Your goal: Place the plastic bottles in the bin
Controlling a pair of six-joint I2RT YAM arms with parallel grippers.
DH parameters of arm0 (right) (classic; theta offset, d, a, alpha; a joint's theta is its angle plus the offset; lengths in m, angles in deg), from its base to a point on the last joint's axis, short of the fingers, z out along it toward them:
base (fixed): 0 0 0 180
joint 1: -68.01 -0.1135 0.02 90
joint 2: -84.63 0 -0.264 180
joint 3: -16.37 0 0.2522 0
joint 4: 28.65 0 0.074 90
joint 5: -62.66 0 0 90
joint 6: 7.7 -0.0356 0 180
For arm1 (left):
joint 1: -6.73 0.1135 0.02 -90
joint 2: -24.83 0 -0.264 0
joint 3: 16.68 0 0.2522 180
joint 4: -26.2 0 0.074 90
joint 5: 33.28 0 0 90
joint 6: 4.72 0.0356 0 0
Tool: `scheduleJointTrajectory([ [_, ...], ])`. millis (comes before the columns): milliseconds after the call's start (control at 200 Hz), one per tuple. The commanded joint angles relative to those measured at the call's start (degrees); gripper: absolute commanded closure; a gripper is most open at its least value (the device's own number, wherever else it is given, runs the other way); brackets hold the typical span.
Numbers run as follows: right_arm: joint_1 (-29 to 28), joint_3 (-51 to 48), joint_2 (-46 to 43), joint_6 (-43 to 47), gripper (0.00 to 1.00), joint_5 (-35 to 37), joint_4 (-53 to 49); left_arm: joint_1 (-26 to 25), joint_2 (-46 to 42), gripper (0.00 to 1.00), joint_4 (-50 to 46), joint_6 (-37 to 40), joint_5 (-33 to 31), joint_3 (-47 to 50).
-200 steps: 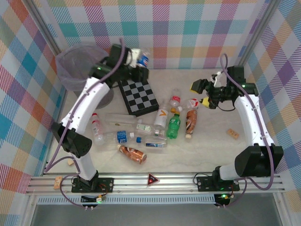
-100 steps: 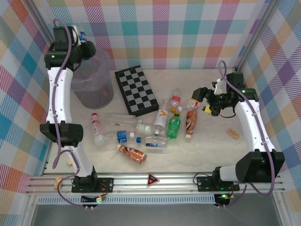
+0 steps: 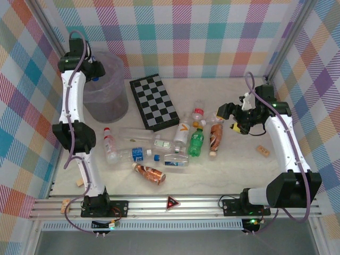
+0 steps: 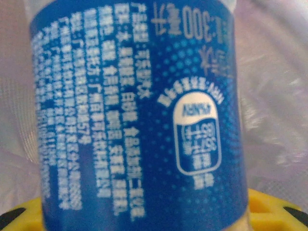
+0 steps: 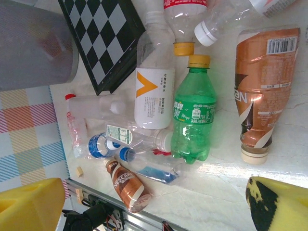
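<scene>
My left gripper (image 3: 97,71) hangs over the mouth of the bin (image 3: 109,106), shut on a clear plastic bottle with a blue label (image 4: 139,120). In the left wrist view the gripper (image 4: 144,214) has yellow pads at both bottom corners, and the lilac bag (image 4: 274,96) lies behind. Several bottles lie mid-table: a green one (image 3: 196,142), a white one with an orange mark (image 3: 182,131), a brown one (image 3: 215,137) and a brown-orange one (image 3: 150,172). My right gripper (image 3: 227,113) hovers open just right of them; its view (image 5: 154,207) shows the green bottle (image 5: 193,120) below.
A black-and-white chequered board (image 3: 155,101) lies tilted between the bin and the bottles. Clear bottles (image 3: 109,144) lie at the pile's left. Small wooden blocks sit at the right (image 3: 262,151) and front left (image 3: 79,183). Patterned walls close the table on three sides.
The left arm swung left from over the chequered board to the bin, carrying the blue-labelled bottle, and now sits lower at the bin's mouth. The right gripper drifted slightly towards the bottles.
</scene>
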Motion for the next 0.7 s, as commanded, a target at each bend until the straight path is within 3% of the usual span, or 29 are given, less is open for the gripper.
scheduleJointTrajectory([
  [0, -0.1, -0.9, -1.3, 1.7, 0.04, 0.5, -1.2, 0.4, -0.4, 0.53, -1.9, 1.4, -0.7, 1.4],
  [325, -0.1, -1.2, -1.4, 1.5, 0.04, 1.0, -0.8, 0.4, 0.2, 0.2, -1.9, 2.1, 0.2, 2.7],
  [620, -0.1, -1.9, -1.8, 0.1, 0.04, 2.6, -1.1, 0.4, -0.3, 0.17, -1.8, 2.4, 0.7, 2.7],
  [695, -0.1, -3.1, -1.6, -0.5, 0.04, 5.8, -2.0, 0.4, -0.8, 0.17, -1.6, 2.5, 0.9, 2.6],
])
